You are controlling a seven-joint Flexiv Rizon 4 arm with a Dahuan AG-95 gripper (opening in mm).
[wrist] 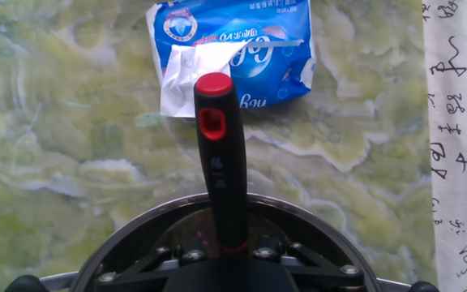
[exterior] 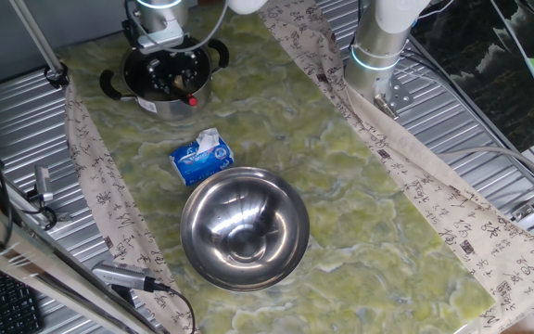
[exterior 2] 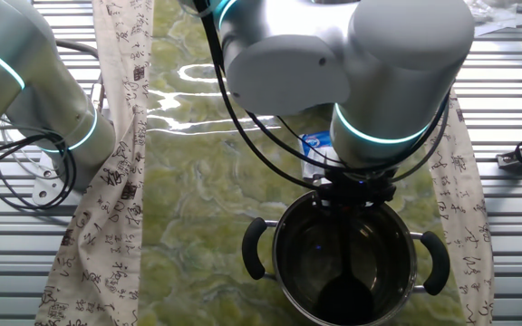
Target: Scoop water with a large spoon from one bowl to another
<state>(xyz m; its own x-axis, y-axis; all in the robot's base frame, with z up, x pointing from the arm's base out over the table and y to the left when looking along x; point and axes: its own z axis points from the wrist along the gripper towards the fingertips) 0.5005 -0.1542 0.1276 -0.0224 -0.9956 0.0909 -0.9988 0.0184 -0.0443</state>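
A steel pot [exterior: 170,108] with two black handles stands at the far left of the green mat. My gripper [exterior: 165,67] hangs right over it and is shut on the large spoon [wrist: 221,162], a dark handle with a red end [wrist: 214,83]. In the other fixed view the spoon's shaft [exterior 2: 347,249] runs down from my gripper [exterior 2: 352,195] into the pot [exterior 2: 284,244], with its dark bowl near the bottom. A large steel bowl [exterior: 248,209] sits mid-mat, apart from the pot. The water shows only as faint glints inside the pot.
A blue-and-white tissue pack [exterior: 202,156] lies between the pot and the steel bowl; it also shows in the hand view [wrist: 242,49]. Printed cloth [exterior: 86,158] borders the mat on both sides. Cables and tools [exterior: 123,276] lie on the ribbed metal at the left.
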